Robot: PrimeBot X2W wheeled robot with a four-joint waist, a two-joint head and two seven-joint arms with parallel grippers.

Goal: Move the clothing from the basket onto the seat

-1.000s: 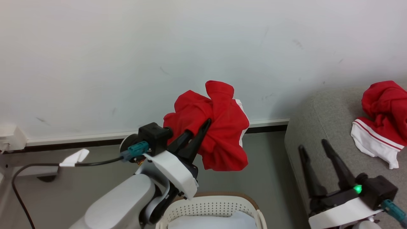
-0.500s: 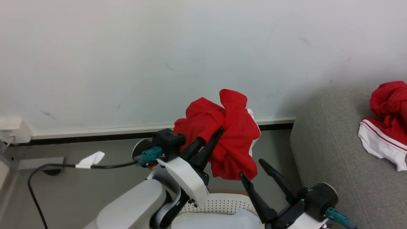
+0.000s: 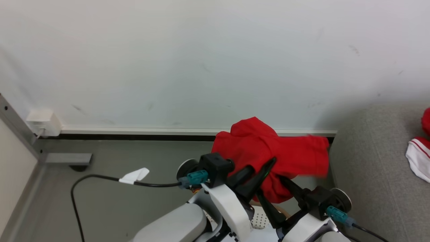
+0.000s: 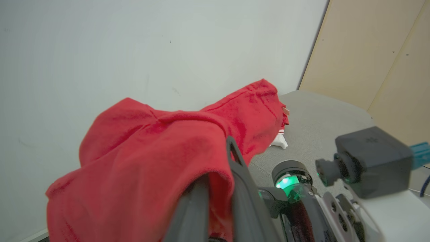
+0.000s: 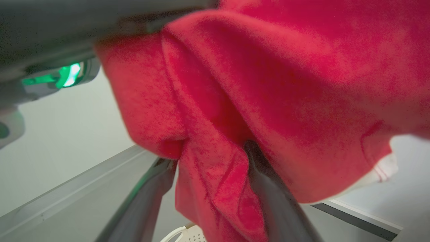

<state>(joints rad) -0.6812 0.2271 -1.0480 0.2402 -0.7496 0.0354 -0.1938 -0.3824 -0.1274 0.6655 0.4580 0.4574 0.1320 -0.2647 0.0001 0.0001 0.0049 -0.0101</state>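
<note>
My left gripper [image 3: 263, 163] is shut on a piece of the clothing, a bright red garment [image 3: 268, 149] that it holds up in front of the wall, above the basket. The cloth drapes over its fingers [image 4: 240, 174] and spreads out toward the seat. My right gripper [image 3: 270, 186] reaches up from below, open, with a hanging fold of the red garment [image 5: 215, 174] between its fingers [image 5: 268, 191]. A second red-and-white garment [image 3: 418, 158] lies on the grey seat [image 3: 369, 174] at the right. Only a bit of the basket [image 3: 258, 219] peeks out under the arms.
A pale wall with a baseboard [image 3: 134, 131] runs close behind the garment. A black cable with a white tag [image 3: 134, 175] hangs from my left arm over the grey floor at the left. A wall box [image 3: 42, 121] sits in the left corner.
The head camera has swung, shifting the whole picture. My right gripper has come from beside the seat over to the left gripper, under the held garment. The garment has flared toward the seat.
</note>
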